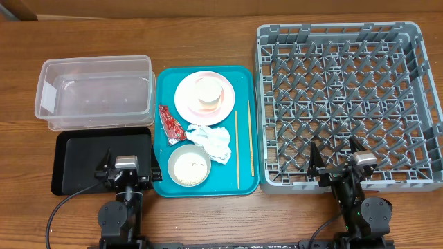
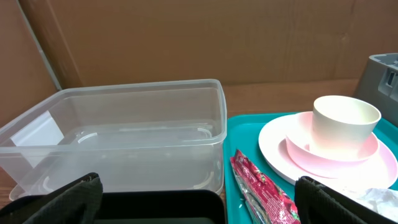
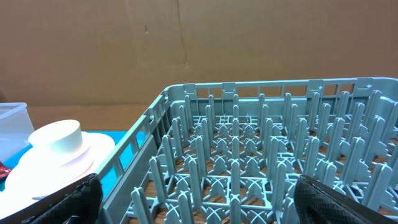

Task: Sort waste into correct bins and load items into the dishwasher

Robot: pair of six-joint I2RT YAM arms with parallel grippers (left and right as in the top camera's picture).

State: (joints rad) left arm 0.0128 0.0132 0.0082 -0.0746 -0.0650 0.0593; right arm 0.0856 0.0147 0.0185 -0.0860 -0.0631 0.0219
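The left pincer hangs spread wide and empty over the black tray. The clear tub is just beyond it and the teal tray is to its right. On the teal tray, nearest the left pincer, lie the red wrapper, a bowl holding rice grains, and the crumpled napkin. Farther back, the cup stands on the pink plate. Two chopsticks lie lengthwise along that tray's right side, beside the dish rack. The right pincer is likewise wide and empty, over the rack's near edge, with rows of upright pegs ahead of it. Everything rests on the wooden tabletop.
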